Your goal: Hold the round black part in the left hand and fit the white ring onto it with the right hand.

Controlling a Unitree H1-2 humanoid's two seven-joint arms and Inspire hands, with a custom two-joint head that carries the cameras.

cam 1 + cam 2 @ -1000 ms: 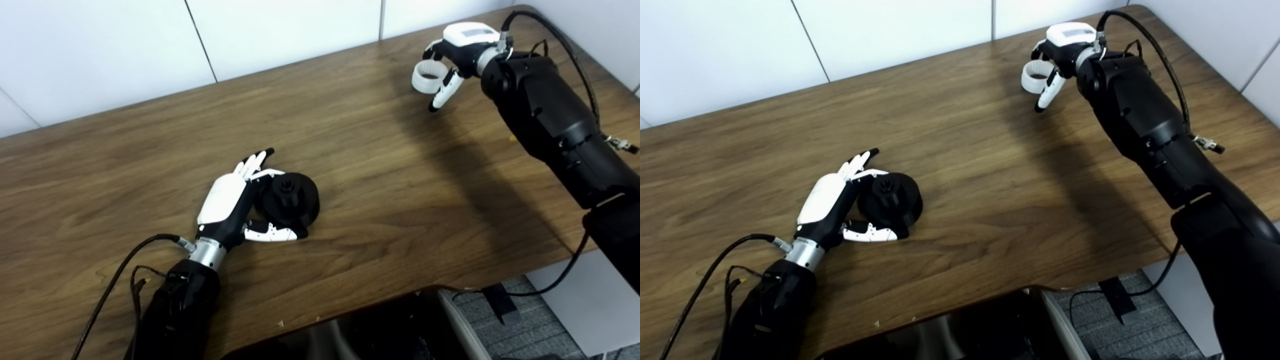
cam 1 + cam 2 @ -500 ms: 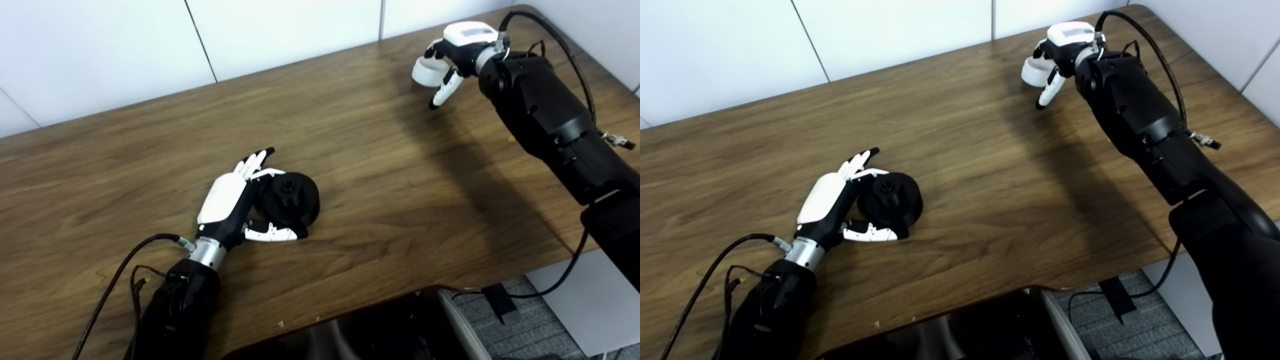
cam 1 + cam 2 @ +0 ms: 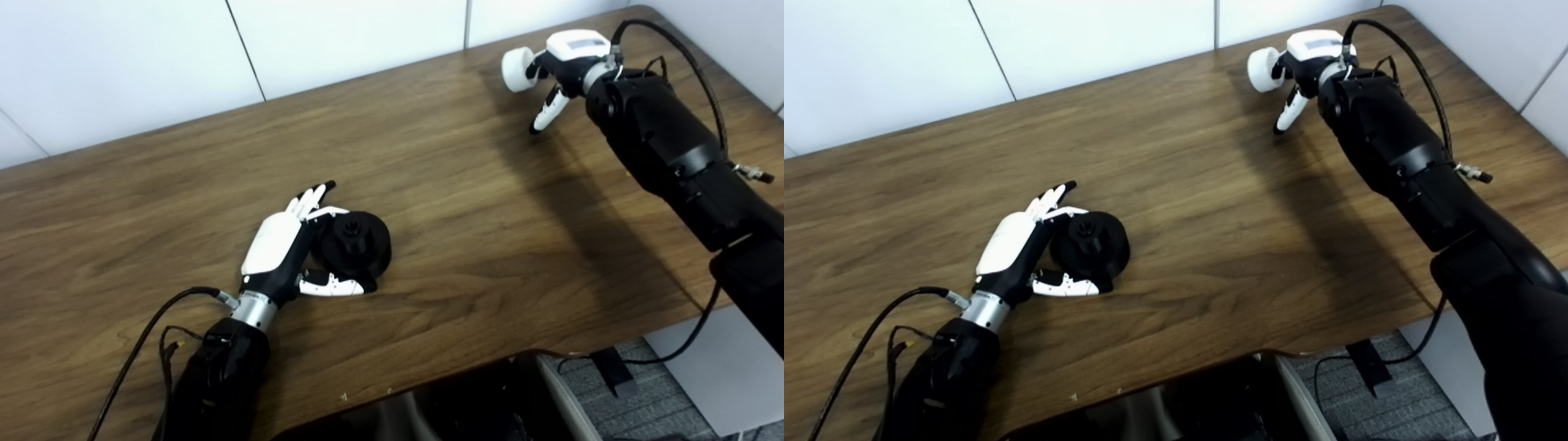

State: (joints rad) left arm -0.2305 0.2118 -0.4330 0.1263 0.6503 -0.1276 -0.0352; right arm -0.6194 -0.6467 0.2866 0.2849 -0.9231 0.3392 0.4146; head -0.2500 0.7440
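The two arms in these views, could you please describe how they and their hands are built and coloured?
Both arms are bulky matte black shells with loose black cables running alongside. Each ends in a silver metal wrist ring. The left hand and right hand have glossy white back plates, black palms and white fingers tipped black.

Even, fairly bright overhead light fills both views. The brown worktop (image 3: 465, 184) carries a soft sheen near its far edge, without hard glare. A broad, diffuse shadow lies on the wood beside the right arm (image 3: 667, 147), running from the worktop's far edge toward the near edge. The round black part (image 3: 358, 242) is so dark that little surface detail reads. The white ring (image 3: 513, 60) is slightly blurred and nearly blown out. Focus is otherwise fair, a little soft throughout.
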